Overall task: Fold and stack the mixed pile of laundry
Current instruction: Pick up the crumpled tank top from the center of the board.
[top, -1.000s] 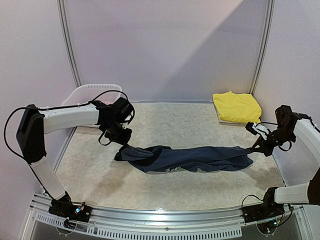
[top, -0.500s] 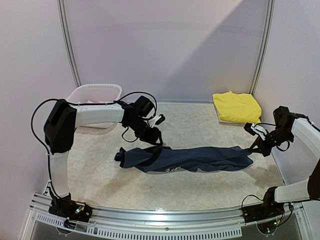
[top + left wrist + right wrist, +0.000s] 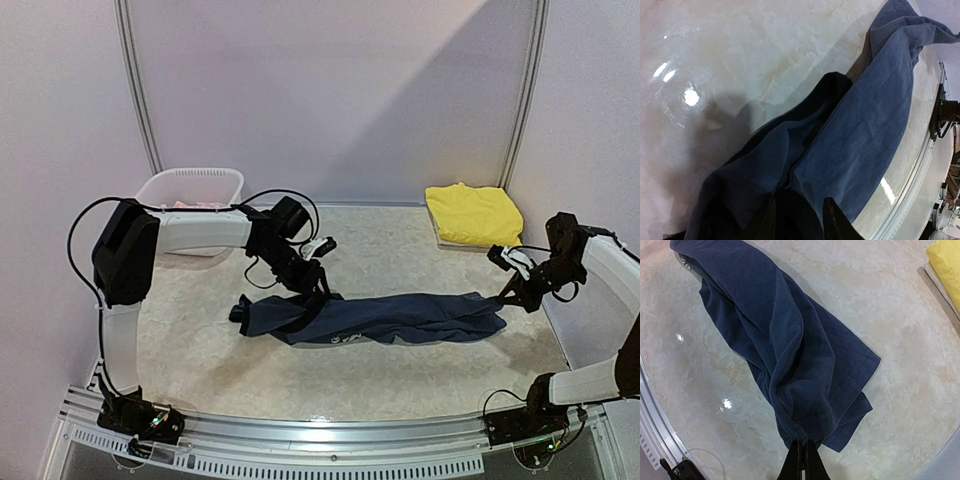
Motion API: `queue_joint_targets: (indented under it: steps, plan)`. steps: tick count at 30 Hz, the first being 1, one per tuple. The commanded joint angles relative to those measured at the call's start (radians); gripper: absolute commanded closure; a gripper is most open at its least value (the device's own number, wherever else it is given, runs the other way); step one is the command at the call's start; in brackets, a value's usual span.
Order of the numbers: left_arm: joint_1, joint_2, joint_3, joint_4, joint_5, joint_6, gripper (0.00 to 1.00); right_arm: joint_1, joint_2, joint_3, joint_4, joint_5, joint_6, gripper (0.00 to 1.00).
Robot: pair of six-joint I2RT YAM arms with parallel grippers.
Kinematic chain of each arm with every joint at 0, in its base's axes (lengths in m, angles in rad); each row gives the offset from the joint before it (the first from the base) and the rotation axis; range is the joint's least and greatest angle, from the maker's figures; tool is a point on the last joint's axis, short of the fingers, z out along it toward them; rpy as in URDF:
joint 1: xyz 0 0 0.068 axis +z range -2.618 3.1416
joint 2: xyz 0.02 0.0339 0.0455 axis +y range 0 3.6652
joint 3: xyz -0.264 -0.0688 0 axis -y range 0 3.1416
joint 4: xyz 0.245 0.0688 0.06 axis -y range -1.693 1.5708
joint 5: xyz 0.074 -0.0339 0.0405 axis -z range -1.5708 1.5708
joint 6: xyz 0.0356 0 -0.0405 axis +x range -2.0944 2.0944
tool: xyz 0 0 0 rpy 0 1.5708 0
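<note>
Navy top point(image 3: 390, 318) lies stretched left to right across mid-table point(image 3: 380, 245). Right gripper point(image 3: 801, 456) is clamped on its right-end hem. Left gripper point(image 3: 799, 220) sits over the top's left part, in from the end, fingers narrowly apart astride a fold; cannot tell whether they pinch it. Folded yellow garment point(image 3: 473, 213) lies at the far right corner.
</note>
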Motion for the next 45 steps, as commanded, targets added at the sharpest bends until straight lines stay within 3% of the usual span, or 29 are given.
queue_joint_targets:
  steps: [1, 10, 18, 26, 34, 45]
  plan:
    - [-0.008, 0.004, -0.005, 0.002, 0.026, -0.001, 0.67, -0.003, 0.006, -0.013, 0.02, -0.019, 0.009, 1.0]
    - [-0.013, 0.05, 0.028, -0.036, -0.043, 0.009, 0.65, -0.003, 0.005, -0.012, 0.019, -0.024, 0.016, 1.0]
    - [-0.017, 0.048, 0.036, -0.033, -0.027, 0.009, 0.89, -0.003, 0.003, -0.012, 0.022, -0.026, 0.019, 1.0]
    - [-0.014, -0.061, 0.046, -0.11, -0.139, 0.048, 0.95, -0.003, 0.015, 0.027, 0.056, 0.009, 0.06, 1.0]
    - [0.002, -0.294, 0.063, -0.241, -0.301, 0.111, 1.0, -0.003, 0.133, 0.272, 0.082, 0.011, 0.237, 1.0]
    - [0.001, -0.636, 0.093, -0.144, -0.492, 0.125, 1.0, -0.001, 0.163, 0.678, -0.009, -0.078, 0.336, 1.0]
